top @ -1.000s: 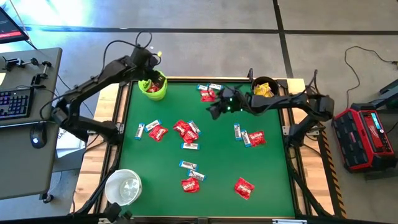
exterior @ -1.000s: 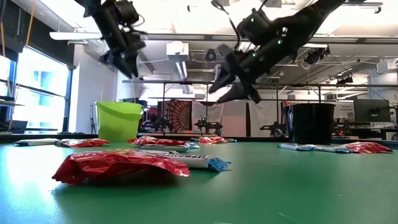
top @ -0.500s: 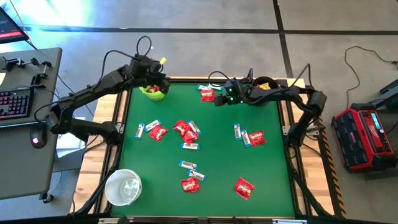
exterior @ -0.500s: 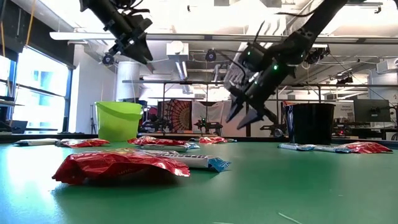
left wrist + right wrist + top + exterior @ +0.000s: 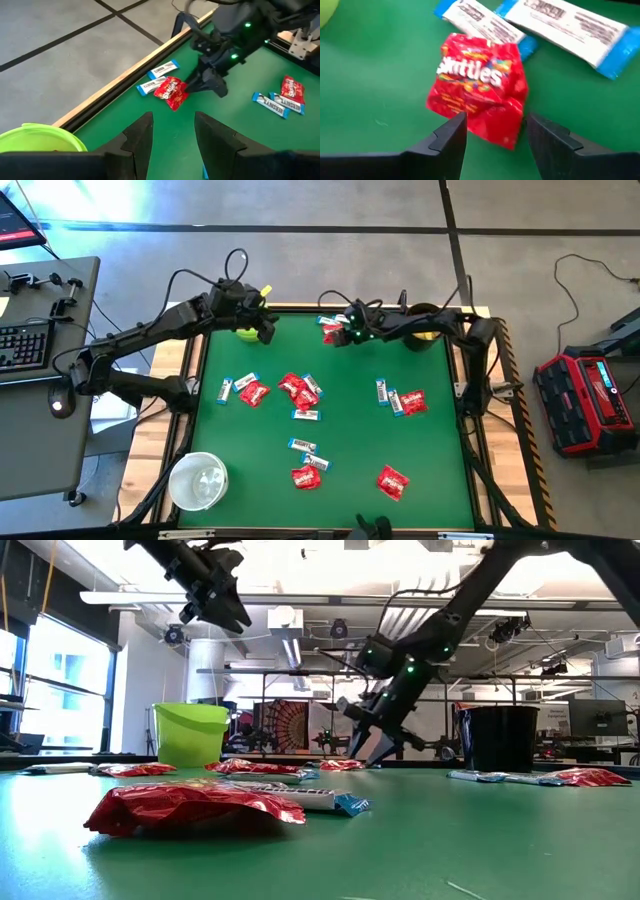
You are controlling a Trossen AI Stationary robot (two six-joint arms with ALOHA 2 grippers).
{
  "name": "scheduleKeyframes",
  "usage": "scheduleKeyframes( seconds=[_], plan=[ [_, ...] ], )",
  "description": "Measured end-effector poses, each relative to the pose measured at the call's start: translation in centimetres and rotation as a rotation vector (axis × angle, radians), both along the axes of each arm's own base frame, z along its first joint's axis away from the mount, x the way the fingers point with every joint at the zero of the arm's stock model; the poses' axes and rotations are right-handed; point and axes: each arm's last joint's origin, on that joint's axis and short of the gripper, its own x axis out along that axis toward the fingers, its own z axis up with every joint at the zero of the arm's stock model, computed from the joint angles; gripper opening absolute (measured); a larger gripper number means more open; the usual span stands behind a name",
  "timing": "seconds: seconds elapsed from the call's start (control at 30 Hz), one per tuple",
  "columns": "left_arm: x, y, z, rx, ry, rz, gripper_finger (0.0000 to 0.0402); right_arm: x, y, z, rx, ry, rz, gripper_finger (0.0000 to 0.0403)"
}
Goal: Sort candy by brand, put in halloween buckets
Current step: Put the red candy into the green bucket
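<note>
**A:** What state were the containers in?

**B:** The lime green bucket (image 5: 246, 332) stood at the far left corner of the green table (image 5: 350, 450), partly covered by the left arm from overhead; its contents could not be made out. The black bucket (image 5: 424, 320) stood at the far right corner with something yellow showing inside. The white bucket (image 5: 198, 481) stood at the near left corner, and I could not tell whether it held anything.

**A:** And the grippers?

**B:** The left gripper (image 5: 172, 137) hung in the air above the lime green bucket, fingers parted with nothing between them. The right gripper (image 5: 492, 132) was low over the far edge of the table, fingers apart and straddling the near end of a red packet (image 5: 479, 87); it had not closed on the packet.

**A:** Any readable print?

**B:** The red packet read "Skittles" in white letters. Two white-and-blue bars (image 5: 567, 29) lay just beyond it; in the left wrist view one bar (image 5: 278, 104) farther along the table read "Hershey's".

**A:** Where was the remaining candy?

**B:** Red packets and white-and-blue bars were scattered across the table: a cluster (image 5: 298, 389) at centre left, a group of three at right, and several pieces (image 5: 308, 468) toward the near edge
</note>
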Motion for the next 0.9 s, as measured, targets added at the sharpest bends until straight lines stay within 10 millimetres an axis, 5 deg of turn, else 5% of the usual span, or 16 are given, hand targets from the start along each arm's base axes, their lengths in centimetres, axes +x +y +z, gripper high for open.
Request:
scheduleKeyframes(
  seconds=[0.27,0.63,0.9],
  plan=[
    [0.3,-0.6,-0.1,-0.008,0.015,-0.028,0.0138,0.4,-0.6,-0.4,0.001,0.011,0.097,0.0182],
    [0.9,-1.8,-0.1,0.000,0.017,-0.091,0.0138,0.6,-0.5,-0.4,-0.028,0.003,0.183,0.0012],
    [1.2,-2.5,-0.1,0.030,0.036,-0.144,0.0138,1.2,0.2,0.9,-0.016,-0.091,0.281,0.0002]
  ],
)
